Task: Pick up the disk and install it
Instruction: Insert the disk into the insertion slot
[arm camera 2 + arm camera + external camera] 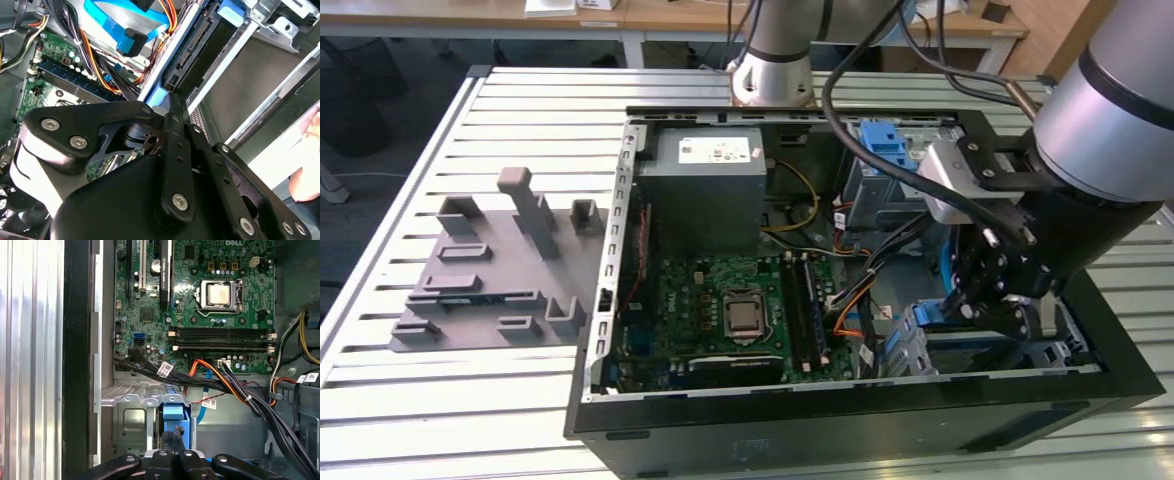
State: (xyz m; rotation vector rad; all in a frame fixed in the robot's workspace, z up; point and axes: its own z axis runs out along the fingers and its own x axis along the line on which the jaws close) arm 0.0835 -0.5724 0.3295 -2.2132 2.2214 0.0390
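Where the arm [1107, 130] dips into the open computer case [854, 425], the gripper [172, 437] stands inside the case corner at the exterior view's right. Its fingers [165, 440] are drawn narrow and closed, not holding the disk [175, 412]. The disk sits in the drive cage, and in the first wrist view its blue rail end juts just past the fingertips. The silver drive cage [142, 399] sits just beyond the gripper, right beside that blue end; how far the disk is seated in it I cannot tell. In the second wrist view the dark slab of the disk lies beyond the black fingertips. Its connector edge faces a blue flat cable [125, 25] that lies near it but apart.

Farther from the gripper, past the cage, a bundle of black and orange cables [235, 390] crosses the edge of the green motherboard [200, 315]. The processor socket [220, 294] is well apart from the fingers. In the exterior view, the grey metal box [707, 180] with its white sticker sits off to the gripper's side, toward that view's left. A blue plastic latch [881, 140] stands farther off, toward the arm's base. Outside the case, well apart from the gripper at the exterior view's left, a grey moulded fixture [487, 270] lies flat on the slatted metal table [440, 400].
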